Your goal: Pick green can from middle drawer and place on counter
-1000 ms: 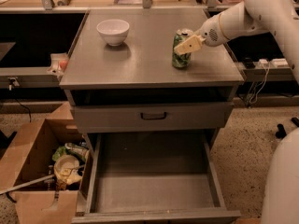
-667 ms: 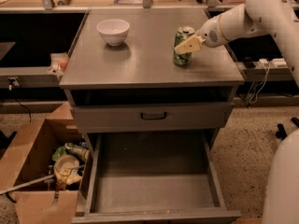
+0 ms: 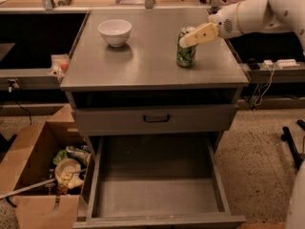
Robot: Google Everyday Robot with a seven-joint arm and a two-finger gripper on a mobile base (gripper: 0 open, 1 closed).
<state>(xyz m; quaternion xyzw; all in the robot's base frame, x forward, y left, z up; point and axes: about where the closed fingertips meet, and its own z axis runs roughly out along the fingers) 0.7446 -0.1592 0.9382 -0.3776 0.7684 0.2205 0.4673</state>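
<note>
Grey counter over the pulled-out middle drawer. White bowl near the far left corner. Green can upright by the right edge, my gripper at its top, it's not clamped.

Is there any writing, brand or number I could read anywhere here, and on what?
No text can be read.
Print on the green can, standing on the counter with the tool at its top: too blurred.
Litter in the cardboard box: too blurred.
</note>
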